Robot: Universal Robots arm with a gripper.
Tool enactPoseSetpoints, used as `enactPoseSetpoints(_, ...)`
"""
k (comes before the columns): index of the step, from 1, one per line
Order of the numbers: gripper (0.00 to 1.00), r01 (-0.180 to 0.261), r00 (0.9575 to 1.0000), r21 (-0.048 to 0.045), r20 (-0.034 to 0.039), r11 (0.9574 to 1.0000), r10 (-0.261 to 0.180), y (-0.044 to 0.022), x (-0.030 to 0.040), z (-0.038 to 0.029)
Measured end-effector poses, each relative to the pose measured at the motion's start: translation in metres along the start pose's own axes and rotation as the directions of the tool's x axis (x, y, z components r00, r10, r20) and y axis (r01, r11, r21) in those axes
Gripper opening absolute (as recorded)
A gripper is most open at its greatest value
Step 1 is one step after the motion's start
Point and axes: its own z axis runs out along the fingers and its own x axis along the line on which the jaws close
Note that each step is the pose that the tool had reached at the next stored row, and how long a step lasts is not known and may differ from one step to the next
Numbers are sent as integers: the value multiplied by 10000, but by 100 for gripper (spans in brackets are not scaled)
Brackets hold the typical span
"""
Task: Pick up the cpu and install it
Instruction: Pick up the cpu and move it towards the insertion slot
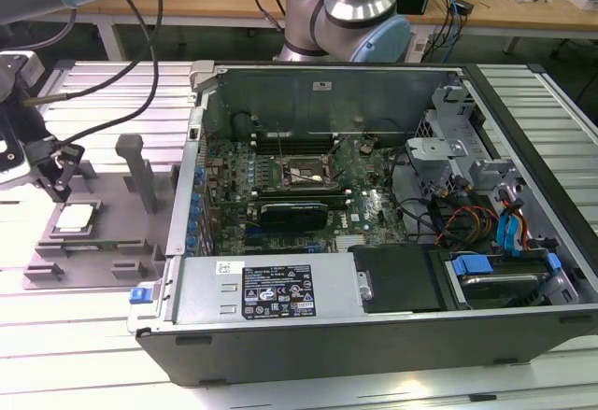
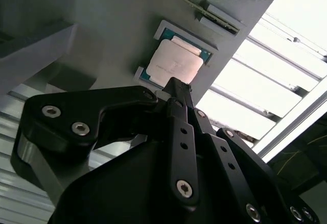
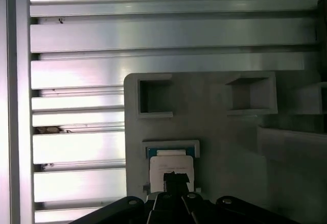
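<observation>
cpu (image 2: 176,63) silver-grey top, teal rim; fixture (image 3: 219,147) flat grey; tool (image 2: 176,84) black; worktop (image 3: 153,40) ribbed silver slats; board (image 1: 367,200) green.

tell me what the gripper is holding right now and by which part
Nothing looks held: the chip lies flat in its grey holder, with the gripper poised at one edge.

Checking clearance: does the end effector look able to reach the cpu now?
Probably yes: the end effector hangs close above the cpu, which lies uncovered on the grey fixture, nothing between.
</observation>
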Motion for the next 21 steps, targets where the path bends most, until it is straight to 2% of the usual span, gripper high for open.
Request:
enactPoseSetpoints(5, 11, 397, 9992, -15, -17, 9992, -397, -18, -25, 70)
enactPoseSetpoints(9, 11, 565, 9984, -24, -21, 9984, -565, -24, -42, 100)
enactPoseSetpoints(14, 11, 715, 9974, -28, -28, 9974, -715, -27, -40, 167)
enactPoseSetpoints(20, 11, 717, 9974, -26, -28, 9974, -718, -27, -40, 170)
enactPoseSetpoints(21, 17, 718, 9974, -26, -29, 9974, -718, -27, -40, 169)
